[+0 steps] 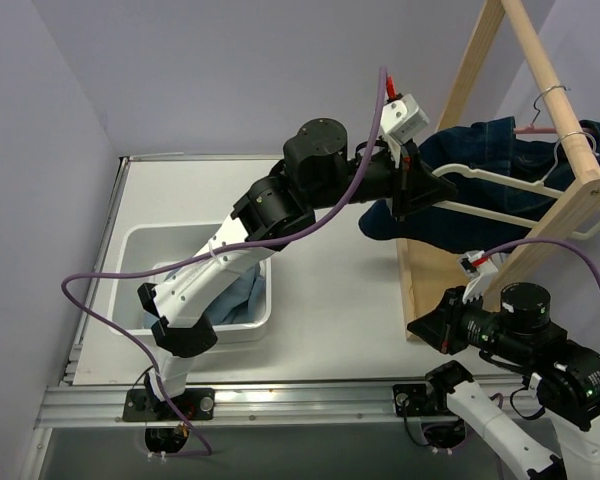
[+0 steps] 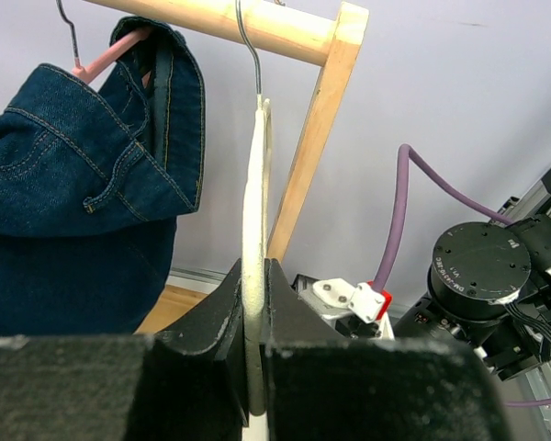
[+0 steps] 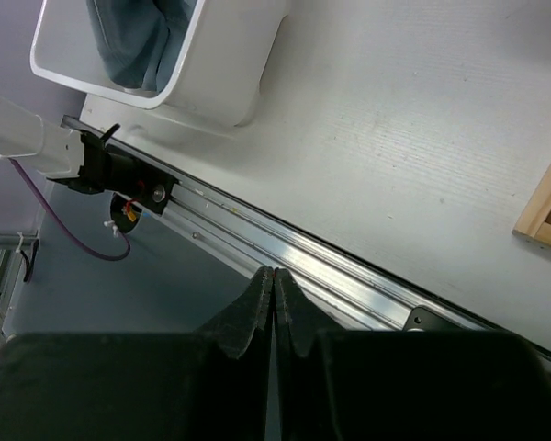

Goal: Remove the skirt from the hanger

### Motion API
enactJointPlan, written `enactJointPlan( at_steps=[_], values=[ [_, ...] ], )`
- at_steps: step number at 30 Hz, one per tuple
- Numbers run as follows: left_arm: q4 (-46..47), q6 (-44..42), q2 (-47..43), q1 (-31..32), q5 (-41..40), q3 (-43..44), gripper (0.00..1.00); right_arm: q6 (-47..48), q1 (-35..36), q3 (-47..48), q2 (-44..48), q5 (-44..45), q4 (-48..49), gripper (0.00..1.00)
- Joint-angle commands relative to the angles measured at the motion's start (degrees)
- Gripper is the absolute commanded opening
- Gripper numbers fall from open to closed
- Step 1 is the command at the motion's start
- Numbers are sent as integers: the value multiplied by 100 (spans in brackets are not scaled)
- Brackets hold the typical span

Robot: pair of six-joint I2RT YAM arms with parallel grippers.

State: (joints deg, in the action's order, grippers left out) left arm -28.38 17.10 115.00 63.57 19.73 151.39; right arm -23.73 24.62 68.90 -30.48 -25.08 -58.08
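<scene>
Two pincers logged.

Left pincer [image 2: 254,276]: clenched on one end of a white hanger [image 2: 253,184], which sits edge-on between the jaws. Its wire hook goes over the wooden rail [image 2: 211,16].

Denim skirt [image 2: 64,184]: hangs just left of the white hanger in the wrist view, waistband looped over a pink hanger [image 2: 110,53]. Cannot tell whether it also catches the white hanger.

Step, as judged: early. Hanger steadied, skirt not yet off. Next move likely calls for letting go of the hanger with the left pincer.

Left arm: raised, reaching far and right, passing over the bin [image 1: 135,240].

Right pincer [image 3: 274,276]: clenched, empty, raised near the near edge of the surface [image 1: 330,300], arm folded.
</scene>
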Motion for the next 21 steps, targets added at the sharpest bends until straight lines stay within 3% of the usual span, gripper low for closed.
enactJointPlan(
  at_steps=[1, 15, 19, 20, 21],
  values=[
    [386, -49, -48, 32, -57, 119, 2, 61, -98, 79, 68, -111, -80, 0],
    [-176, -348, -57, 164, 93, -215, 11, 52, -256, 167, 42, -85, -107, 0],
    [-299, -628, -310, 156, -4, -426, 57, 26, -291, 220, 25, -85, -133, 0],
    [-317, -716, -390, 147, 40, -496, 67, 26, -300, 246, 25, -93, -150, 0],
    [-308, -822, -460, 95, 118, -662, 71, 17, -309, 264, 25, -85, -168, 0]
  ],
)
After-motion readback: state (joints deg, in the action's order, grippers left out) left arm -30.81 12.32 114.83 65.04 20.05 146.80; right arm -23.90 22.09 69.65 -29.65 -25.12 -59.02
